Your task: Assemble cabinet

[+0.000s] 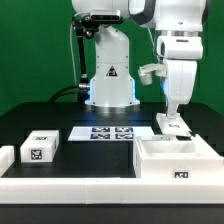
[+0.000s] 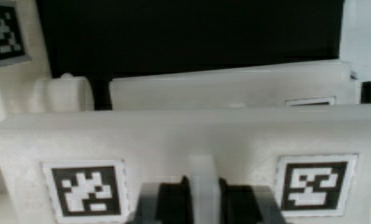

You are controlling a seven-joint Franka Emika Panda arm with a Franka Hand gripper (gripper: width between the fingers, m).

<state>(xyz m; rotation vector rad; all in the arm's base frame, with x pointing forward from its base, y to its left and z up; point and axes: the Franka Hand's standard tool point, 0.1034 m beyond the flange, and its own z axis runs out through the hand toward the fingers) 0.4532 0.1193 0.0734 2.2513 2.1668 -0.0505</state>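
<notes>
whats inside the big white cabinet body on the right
The cabinet body is open on top; the hollow that shows looks bare white. The gripper hangs just behind its rear edge. The near wall covers the hollow's front.

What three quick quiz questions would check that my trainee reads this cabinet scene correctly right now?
1. True or false: the small white block lies on the exterior view's right of the marker board.
2. Which thing is the gripper closest to? A: the cabinet body. B: the marker board. C: the small white block.
3. In the wrist view, how many square tags show on the nearest white panel?

Key: 1 false, it lies on the left. 2 A. 3 two.
</notes>
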